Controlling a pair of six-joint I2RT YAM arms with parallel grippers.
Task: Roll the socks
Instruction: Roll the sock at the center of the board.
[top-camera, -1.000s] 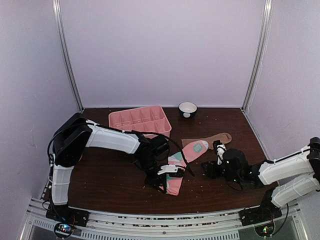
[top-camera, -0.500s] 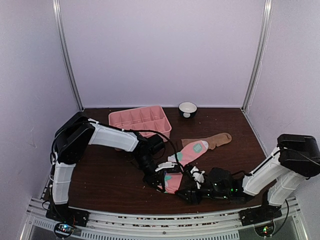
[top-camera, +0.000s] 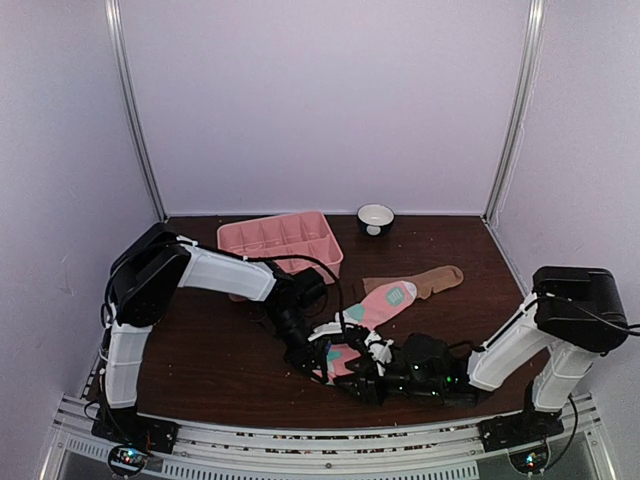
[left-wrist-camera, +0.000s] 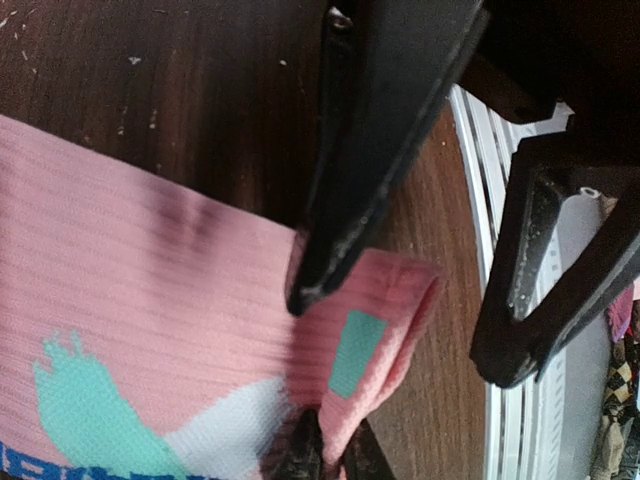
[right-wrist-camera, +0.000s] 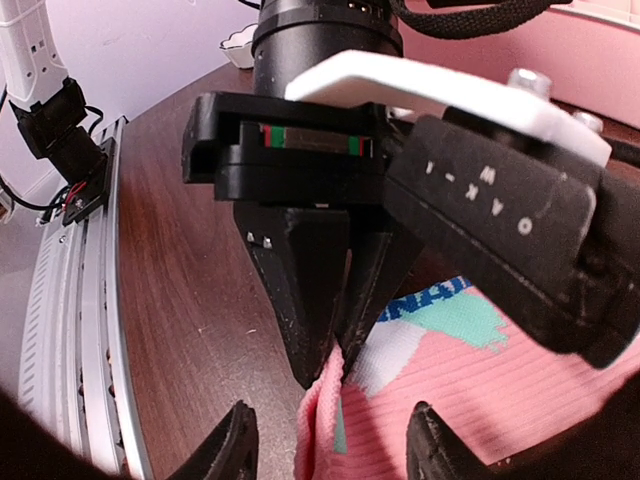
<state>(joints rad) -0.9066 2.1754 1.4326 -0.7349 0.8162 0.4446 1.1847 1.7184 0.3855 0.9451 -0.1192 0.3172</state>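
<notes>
Left gripper (top-camera: 323, 353) is clamping the near end of the pink sock (top-camera: 385, 298). In the right wrist view its fingertips (right-wrist-camera: 305, 330) are meeting on the doubled-over edge, so it's gripping cloth, not air. Right gripper (right-wrist-camera: 332, 422) is sitting low just beside it, jaws spread and straddling the same edge without biting.

The sock is lying flat on the table (top-camera: 200, 360), running from near centre diagonally away to the right. Its far end appears to be lying over one end of the tan sock (top-camera: 435, 278), which is lying flat beyond it. Pink tray (top-camera: 280, 240) and bowl (top-camera: 376, 218) are sitting at the back, well apart from the work.

My read: the first turn of the roll is just being started, with nearly everything left to do. Doing it well:
- right jaws should be closing on the folded lip next to the left's pinch, not on a single layer, or the turn will be opening up
- the grippers are working very close together, so finger-to-finger contact is the thing to be watching
- both holds should be turning the lip toward the far end level with each other, or the roll will be going conical
- the tan sock isn't lying aligned with the pink one; if they're being rolled as a pair, I'd be sorting that first
</notes>
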